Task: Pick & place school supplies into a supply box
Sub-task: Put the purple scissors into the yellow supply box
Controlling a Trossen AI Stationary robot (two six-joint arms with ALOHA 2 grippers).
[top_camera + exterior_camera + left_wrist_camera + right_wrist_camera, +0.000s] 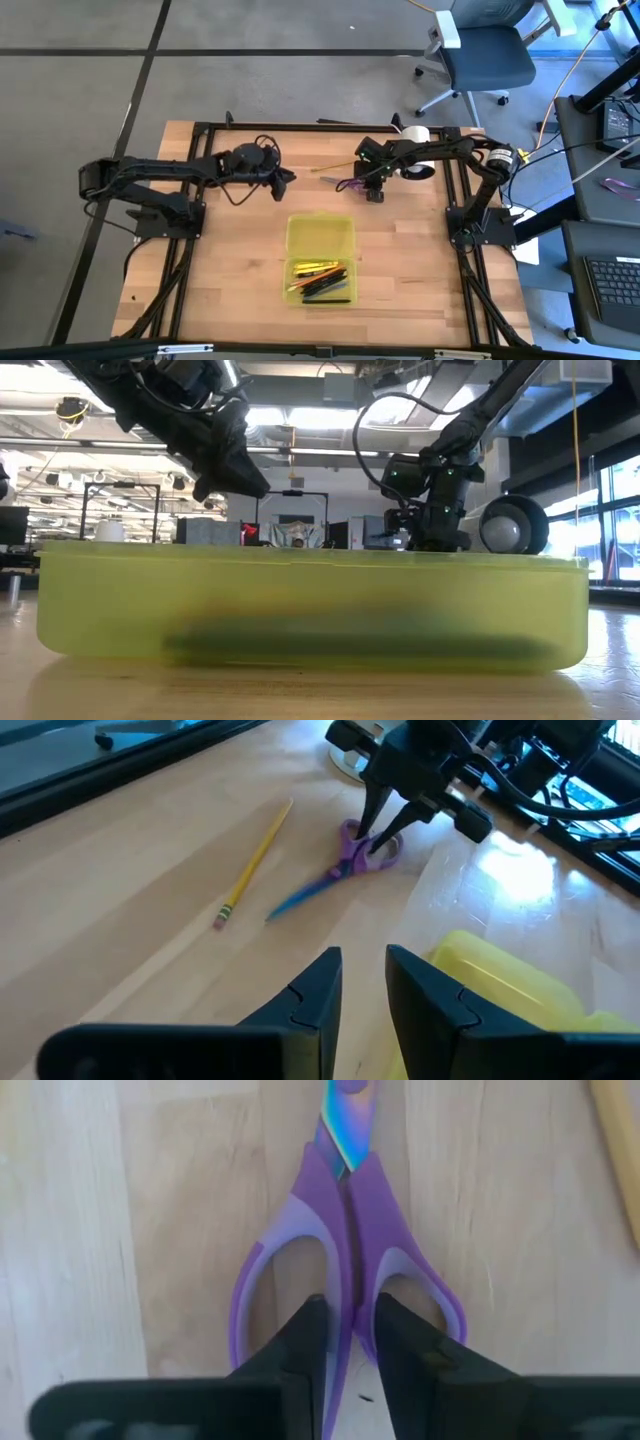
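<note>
The purple-handled scissors [345,1230] lie flat on the wooden table, blades shut, and also show as the scissors [355,860] and the scissors [350,184]. My right gripper [352,1308] stands over their handles, pointing down, seen too as my right gripper [382,832]. A yellow pencil [255,860] lies on the table just beyond them. The yellow-green supply box [320,235] lies open near the table's middle, with several pens and pencils [320,280] in its near half. My left gripper [363,970] hovers left of the scissors, its fingers a narrow gap apart, holding nothing. My right gripper comes from above with one finger [308,1342] in each handle loop. The two inner bars of the loops [347,1285], side by side, are pinched between the fingers. The scissors lie flat on the table, the blades pointing away from the fingers.
A white roll [416,135] stands near the far edge behind my right arm. Black frame rails [460,190] run along the table's sides. Bare wood lies between the scissors and the box.
</note>
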